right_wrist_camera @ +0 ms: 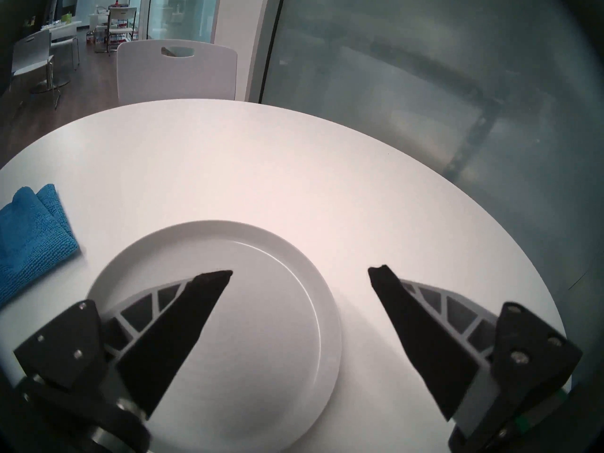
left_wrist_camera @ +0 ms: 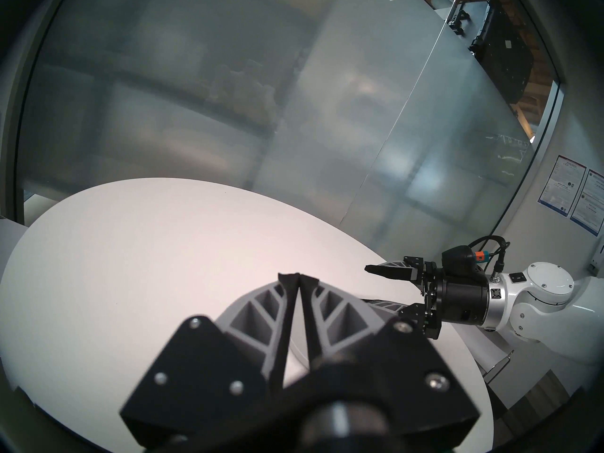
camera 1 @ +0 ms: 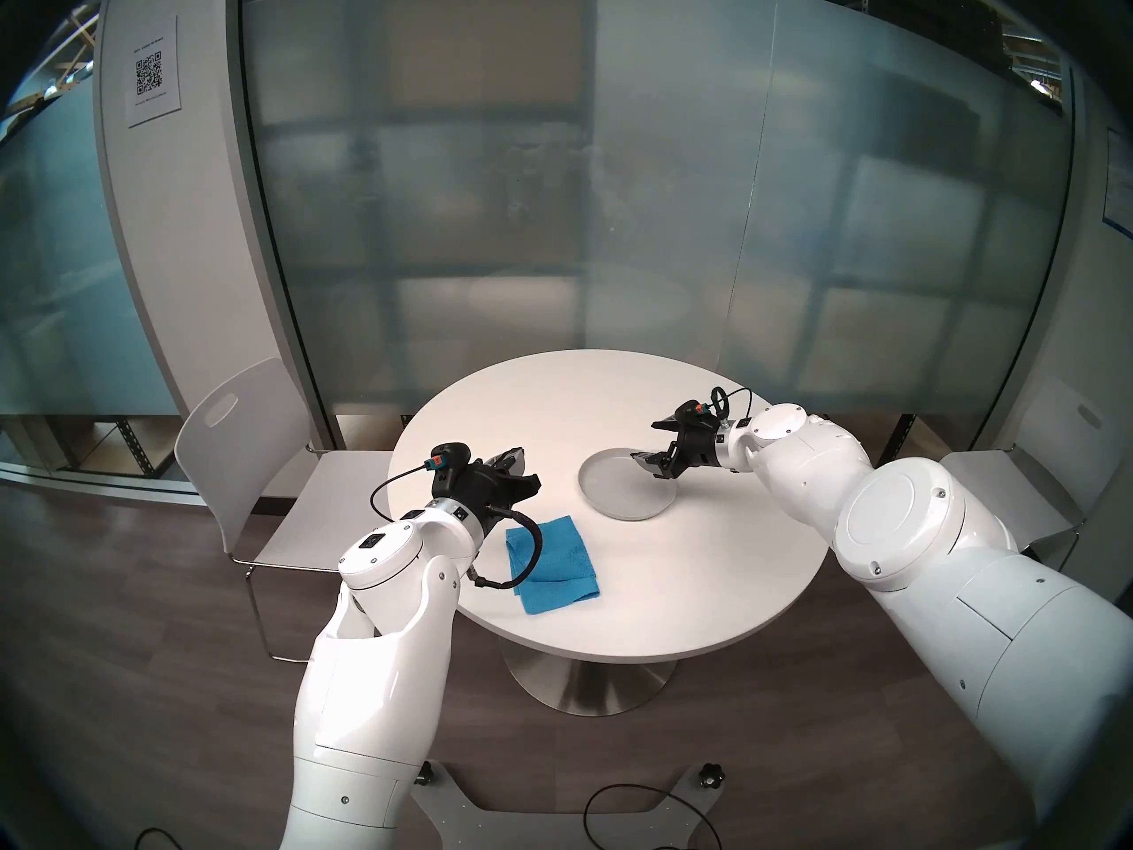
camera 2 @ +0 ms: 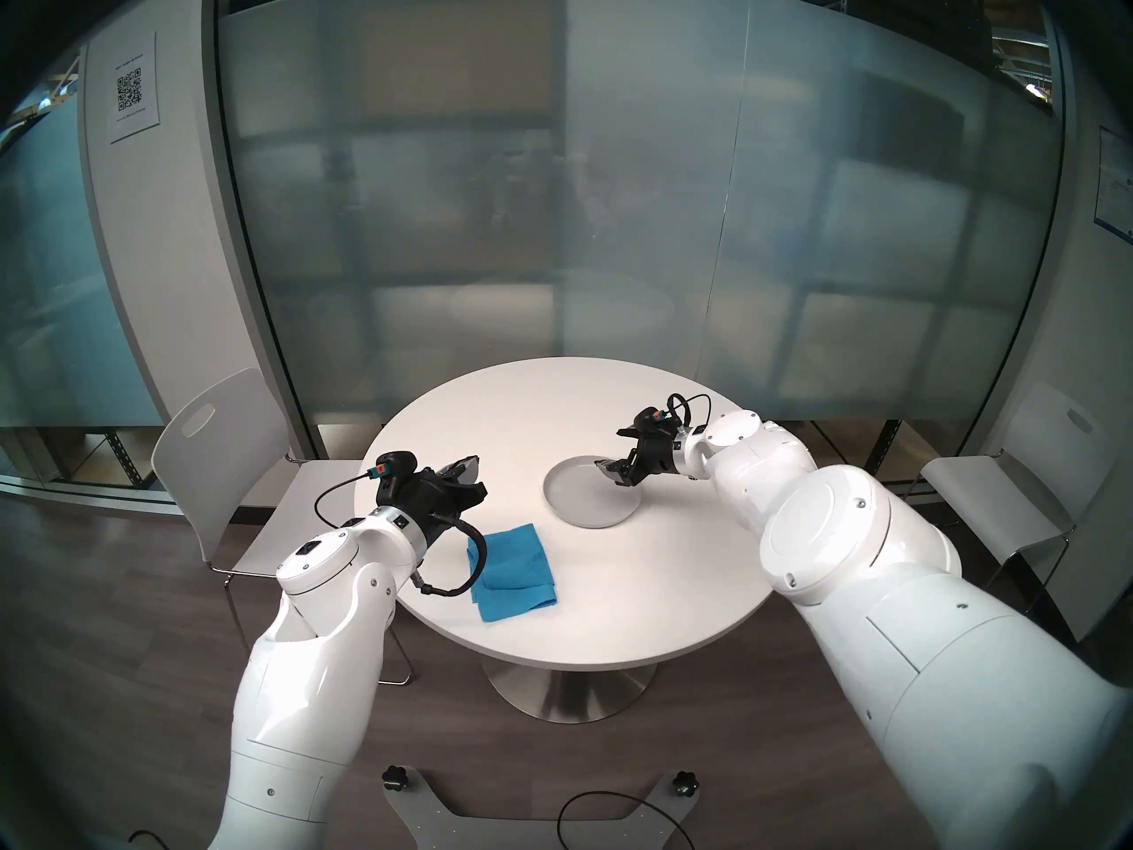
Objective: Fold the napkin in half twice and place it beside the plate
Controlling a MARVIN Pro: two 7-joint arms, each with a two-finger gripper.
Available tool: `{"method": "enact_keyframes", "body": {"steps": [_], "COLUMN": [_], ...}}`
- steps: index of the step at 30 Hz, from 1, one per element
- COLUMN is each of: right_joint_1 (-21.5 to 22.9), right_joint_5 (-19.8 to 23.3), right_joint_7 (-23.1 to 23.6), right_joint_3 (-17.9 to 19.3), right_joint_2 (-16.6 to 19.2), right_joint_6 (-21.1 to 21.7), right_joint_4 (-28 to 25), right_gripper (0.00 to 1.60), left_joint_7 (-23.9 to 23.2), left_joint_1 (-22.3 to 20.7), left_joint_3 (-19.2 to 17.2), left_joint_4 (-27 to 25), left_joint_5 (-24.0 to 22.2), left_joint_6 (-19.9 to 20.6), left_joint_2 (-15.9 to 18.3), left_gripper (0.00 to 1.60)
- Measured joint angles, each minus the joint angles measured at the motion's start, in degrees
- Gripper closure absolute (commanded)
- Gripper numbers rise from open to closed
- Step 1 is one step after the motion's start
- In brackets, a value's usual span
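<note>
The blue napkin lies folded into a small, slightly uneven rectangle on the round white table, near its front left edge. Just beyond it, to the right, sits the light-grey plate, with a strip of table between the two. My left gripper hovers past the napkin's far left corner, shut, its tips together and nothing in them. My right gripper hangs open over the plate's right side, empty. The napkin shows at the right wrist view's left edge.
A white chair stands at the table's left and another at its right. A frosted glass wall rises behind the table. My left arm's black cable loops over the napkin's left edge.
</note>
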Motion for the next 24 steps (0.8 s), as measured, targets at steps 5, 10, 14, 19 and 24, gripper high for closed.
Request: {"method": "enact_keyframes", "body": {"steps": [5, 10, 14, 19, 24], "right_joint_1": [0.2, 0.15, -0.22, -0.75, -0.9], "right_joint_5": [-2.19, -2.04, -1.31, -0.45, 0.39], "right_joint_7": [-3.22, -6.88, -7.52, -7.56, -6.8], "right_joint_3": [-1.36, -0.35, 0.9, 2.35, 3.74], "right_joint_2": [-2.01, -3.67, -4.34, -4.46, -4.75], "right_joint_6": [2.84, 5.17, 5.93, 5.92, 4.58], "right_joint_4": [-0.52, -0.93, -0.88, -0.76, -0.69], "right_gripper": [0.04, 0.09, 0.15, 0.01, 0.0], "left_joint_7": [-0.02, 0.02, 0.1, 0.11, 0.1], "left_joint_1": [-0.06, -0.05, -0.01, -0.01, -0.05], "left_joint_3": [-0.06, -0.54, -1.18, -1.47, -1.12], "left_joint_4": [0.0, -0.09, -0.13, -0.04, 0.42], "left_joint_5": [0.07, 0.09, 0.09, 0.09, 0.09], "left_joint_6": [-0.06, -0.18, -0.25, -0.25, -0.22], "left_joint_2": [0.27, 0.43, 0.57, 0.66, 0.65], "left_gripper": [0.97, 0.96, 0.96, 0.96, 0.96]}}
